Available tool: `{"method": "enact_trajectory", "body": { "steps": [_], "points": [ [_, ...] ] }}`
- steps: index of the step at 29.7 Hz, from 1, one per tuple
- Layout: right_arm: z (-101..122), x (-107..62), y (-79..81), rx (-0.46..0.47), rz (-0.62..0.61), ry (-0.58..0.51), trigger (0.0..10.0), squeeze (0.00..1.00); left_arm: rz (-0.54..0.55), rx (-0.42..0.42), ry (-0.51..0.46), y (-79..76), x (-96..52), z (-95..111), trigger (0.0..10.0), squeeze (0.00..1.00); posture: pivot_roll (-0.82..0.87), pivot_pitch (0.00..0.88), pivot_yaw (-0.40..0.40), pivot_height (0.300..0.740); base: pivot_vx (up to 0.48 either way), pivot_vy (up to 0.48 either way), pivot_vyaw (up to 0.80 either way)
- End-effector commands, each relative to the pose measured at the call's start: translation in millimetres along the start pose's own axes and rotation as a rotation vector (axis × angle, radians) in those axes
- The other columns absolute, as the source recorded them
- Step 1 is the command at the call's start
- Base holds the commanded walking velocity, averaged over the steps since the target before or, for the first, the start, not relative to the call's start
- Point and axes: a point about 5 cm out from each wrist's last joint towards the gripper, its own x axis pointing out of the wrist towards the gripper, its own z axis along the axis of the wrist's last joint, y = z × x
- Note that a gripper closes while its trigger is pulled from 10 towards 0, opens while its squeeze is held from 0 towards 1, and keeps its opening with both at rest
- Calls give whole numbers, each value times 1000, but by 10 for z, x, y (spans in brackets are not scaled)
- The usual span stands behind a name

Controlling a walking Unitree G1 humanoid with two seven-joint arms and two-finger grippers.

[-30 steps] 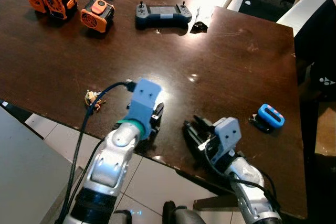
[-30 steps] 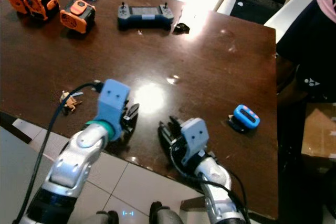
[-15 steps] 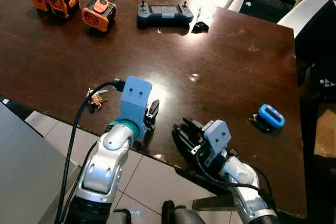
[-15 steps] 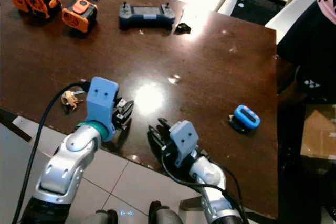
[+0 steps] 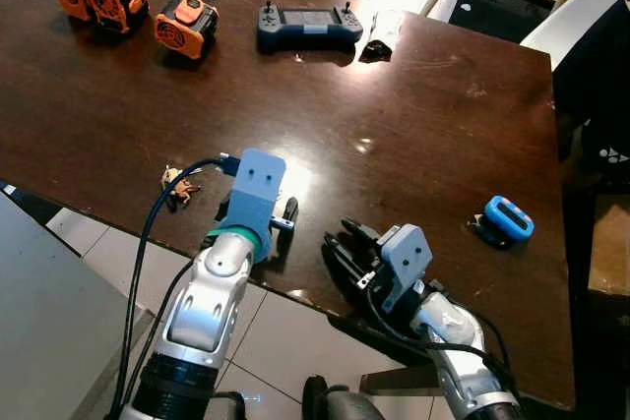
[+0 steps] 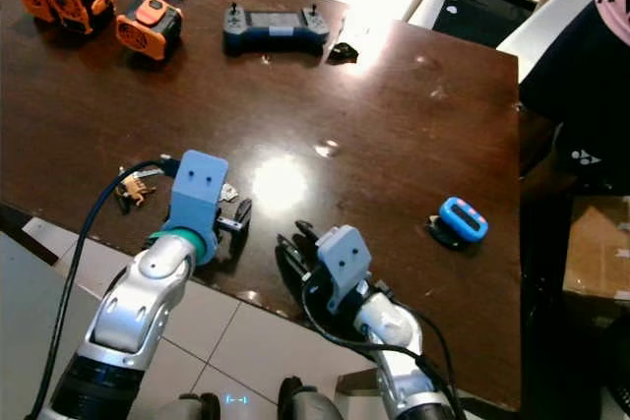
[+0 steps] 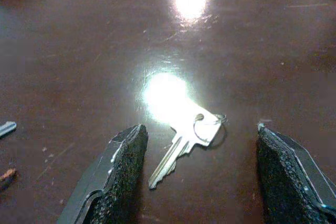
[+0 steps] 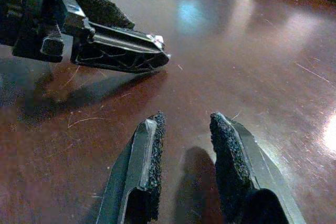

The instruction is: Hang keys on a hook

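Left claw [image 7: 197,174]: spread wide, straddling the key [image 7: 185,142] lying flat on the glossy worktop [image 5: 423,105]. Right claw [image 8: 184,145]: slightly parted, empty, resting nearby. Risk: pads skid over the thin flat key, nudging it away ungripped.

Left silver arm [image 5: 212,292]: reaches forward and down, blue wrist housing uppermost, black cable trailing along it. Left gripper [image 7: 197,174]: two long black fingers spread wide apart, tips low. Right silver arm [image 5: 455,346]: extended forward beside the left, lower. Right gripper [image 8: 186,129]: black padded fingers [image 8: 152,145] with a narrow gap between them, nothing held, pointing towards the left gripper.
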Motion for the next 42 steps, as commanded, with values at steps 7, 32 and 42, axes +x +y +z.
{"method": "enact_trajectory", "body": {
  "steps": [7, 32, 42],
  "points": [
    [-330, -149, 126, 64, 21, 166, 10000, 0, 17, 22, 50, -99, 33, -171, 1373, 0, -31, 203, -25, 740, 0, 0, 0],
    [-347, -160, 107, 69, -2, 171, 10000, 0, -11, 44, 20, -234, 78, -162, 0, 0, -39, 199, -21, 740, 0, 0, 0],
    [-354, -164, 111, 73, -6, 172, 10000, 0, -1, -39, -133, -47, -11, 162, 10000, 0, -31, 206, -21, 740, 0, 0, 0]
  ]
}}
